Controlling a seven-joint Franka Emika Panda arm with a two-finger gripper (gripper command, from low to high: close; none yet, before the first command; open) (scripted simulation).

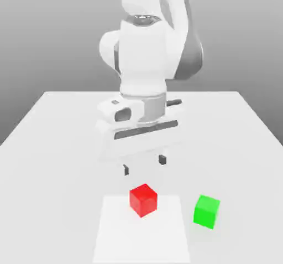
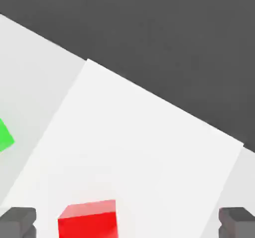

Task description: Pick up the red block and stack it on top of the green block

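Observation:
The red block (image 1: pixel 143 199) sits on a white sheet (image 1: pixel 119 235) near the table's front edge; it also appears in the hand view (image 2: pixel 89 219). To the exterior view's right of it, on the bare table, rests the green block (image 1: pixel 206 211), whose corner is caught in the hand view (image 2: pixel 5 134). My gripper (image 1: pixel 143 165) hangs open above and just behind the red block, holding nothing. Its dark fingertips (image 2: pixel 19 221) stand wide apart, with the red block between their lines and closer to one of them.
The white table (image 1: pixel 55 146) stretches around both blocks. The arm's bulky white body (image 1: pixel 146 52) rises behind the gripper. Beyond the sheet's far edge, the hand view has dark floor (image 2: pixel 174 32).

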